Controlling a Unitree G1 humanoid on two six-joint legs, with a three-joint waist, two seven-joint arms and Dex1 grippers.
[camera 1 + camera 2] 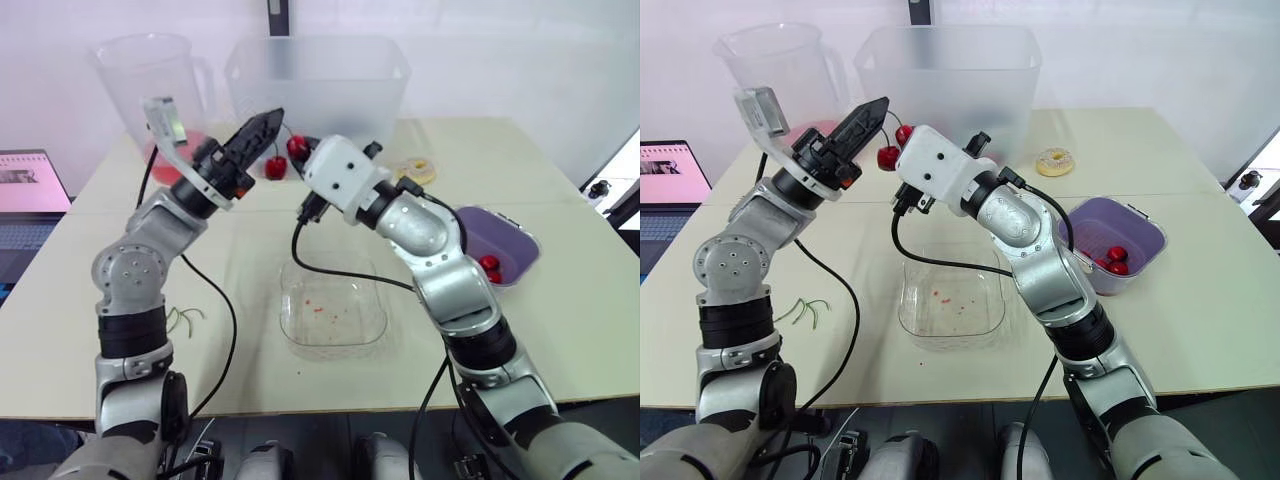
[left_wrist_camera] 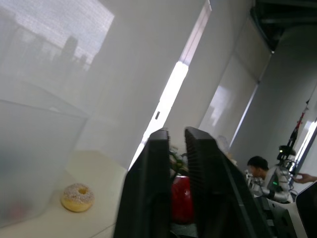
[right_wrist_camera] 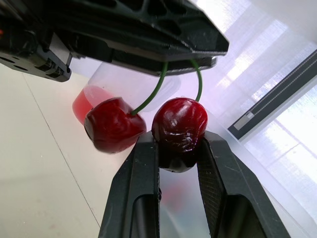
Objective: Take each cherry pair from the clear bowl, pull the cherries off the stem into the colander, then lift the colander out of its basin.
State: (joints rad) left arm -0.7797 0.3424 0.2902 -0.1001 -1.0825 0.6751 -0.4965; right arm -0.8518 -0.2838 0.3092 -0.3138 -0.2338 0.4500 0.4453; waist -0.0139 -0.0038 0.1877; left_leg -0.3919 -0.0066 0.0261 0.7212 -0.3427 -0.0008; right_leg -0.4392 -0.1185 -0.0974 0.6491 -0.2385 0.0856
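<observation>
A pair of red cherries (image 1: 275, 167) hangs in the air above the table's far middle, its green stems running up into my left gripper (image 1: 270, 122), which is shut on them. My right gripper (image 3: 179, 141) is shut on one cherry (image 3: 179, 126) of the pair; the other cherry (image 3: 113, 125) hangs free beside it. The clear bowl (image 1: 300, 340) sits mid-table below, holding just red specks. At the right stands the purple colander in its basin (image 1: 1145, 235) with a few cherries (image 1: 1110, 260) inside.
A large frosted tub (image 1: 315, 80) and a clear jug (image 1: 160, 90) with red contents stand at the back. A sprinkled donut (image 1: 1054, 161) lies right of the tub. Bare green stems (image 1: 185, 318) lie left of the bowl, a laptop (image 1: 30, 195) at far left.
</observation>
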